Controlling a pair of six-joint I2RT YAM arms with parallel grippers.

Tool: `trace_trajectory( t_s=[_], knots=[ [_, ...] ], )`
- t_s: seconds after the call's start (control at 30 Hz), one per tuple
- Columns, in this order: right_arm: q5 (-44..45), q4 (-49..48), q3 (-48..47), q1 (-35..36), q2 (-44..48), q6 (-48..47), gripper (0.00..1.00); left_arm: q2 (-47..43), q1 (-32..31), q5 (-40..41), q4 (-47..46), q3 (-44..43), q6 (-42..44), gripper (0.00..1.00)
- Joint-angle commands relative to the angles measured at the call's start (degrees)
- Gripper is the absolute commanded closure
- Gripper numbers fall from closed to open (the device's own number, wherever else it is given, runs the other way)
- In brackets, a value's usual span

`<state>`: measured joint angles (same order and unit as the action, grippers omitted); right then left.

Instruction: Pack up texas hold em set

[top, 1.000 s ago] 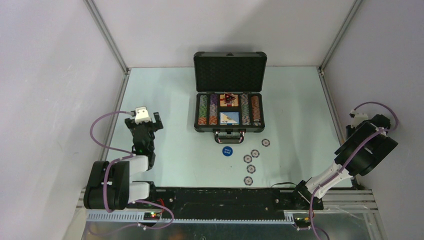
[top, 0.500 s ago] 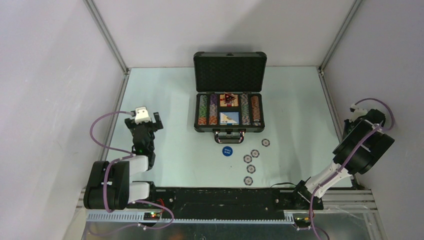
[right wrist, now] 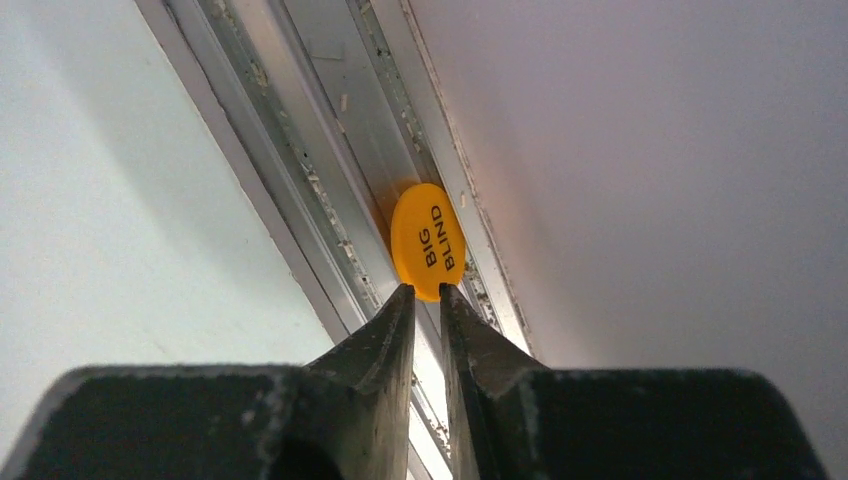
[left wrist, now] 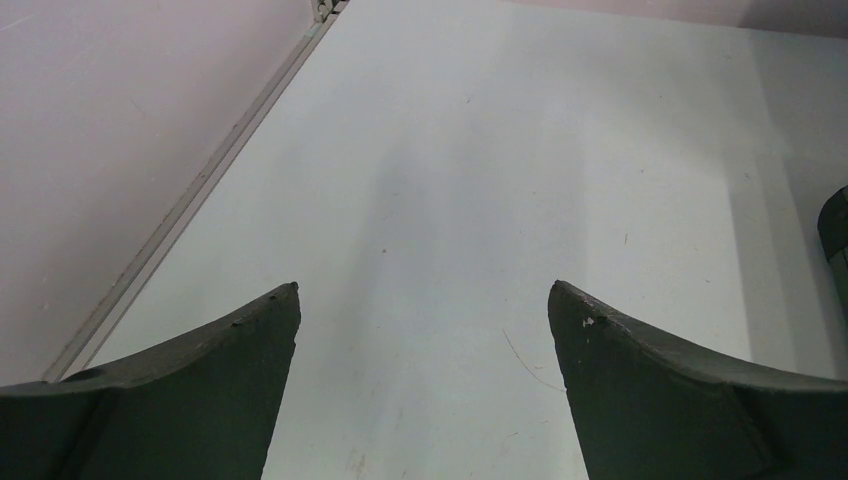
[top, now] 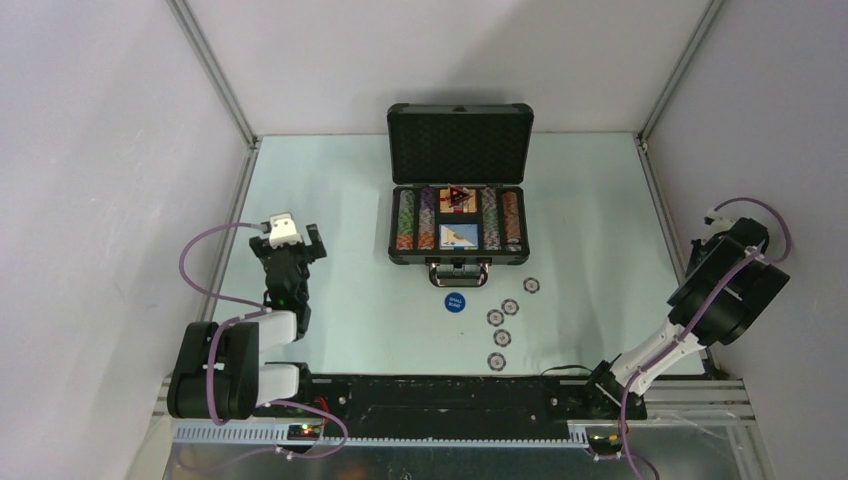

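The dark grey briefcase [top: 459, 255] lies open at the table's far middle, holding rows of striped chips [top: 406, 220] and a red card box [top: 457, 198]. Several loose chips [top: 502, 338] and a blue button [top: 455, 302] lie in front of it. An orange BIG BLIND button [right wrist: 428, 240] sits in the metal rail by the right wall. My right gripper [right wrist: 427, 288] has its tips at that button's near edge, with only a narrow slit between the jaws. My left gripper [left wrist: 423, 290] is wide open over bare table at the left, holding nothing.
Aluminium rails [top: 234, 215] run along the table's left and right edges beneath pale walls. The briefcase lid [top: 459, 143] stands upright at the back. A black bar [top: 440, 392] with the arm bases spans the near edge.
My right arm has drawn slightly towards the back and its jaws have narrowed. The left arm, chips and briefcase have stayed where they were.
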<state>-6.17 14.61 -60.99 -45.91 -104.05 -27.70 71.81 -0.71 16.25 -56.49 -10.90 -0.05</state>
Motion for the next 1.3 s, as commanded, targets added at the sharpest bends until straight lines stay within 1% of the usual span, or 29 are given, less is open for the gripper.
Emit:
trace_trajectory(
  t_s=[0.0,0.13,0.23,0.7,0.93,1.27],
  knots=[
    [3.6,-4.4,-2.2,-0.2,-1.6,3.5,0.79,-0.3,0.5,0.2,-3.2,-0.1,-0.7,0.02],
    [3.0,-4.9,-2.2,-0.3,-2.2,4.2,0.74,-0.3,0.5,0.2,-3.2,-0.2,-0.7,0.02],
    [3.0,-5.6,-2.2,-0.2,-2.7,4.6,0.72,-0.3,0.5,0.2,-3.2,-0.1,-0.7,0.02],
    [4.0,-5.0,-3.6,0.4,-6.0,3.5,0.74,-0.3,0.5,0.3,-3.1,-0.2,-0.7,0.02],
    [5.4,-3.4,-3.5,0.2,-7.3,0.3,0.74,-0.2,0.5,0.2,-3.2,-0.1,-0.7,0.02],
    [6.2,1.2,-3.6,-2.2,-6.6,-4.5,0.73,-0.3,0.5,0.2,-3.2,-0.1,-0.7,0.02]
  ],
)
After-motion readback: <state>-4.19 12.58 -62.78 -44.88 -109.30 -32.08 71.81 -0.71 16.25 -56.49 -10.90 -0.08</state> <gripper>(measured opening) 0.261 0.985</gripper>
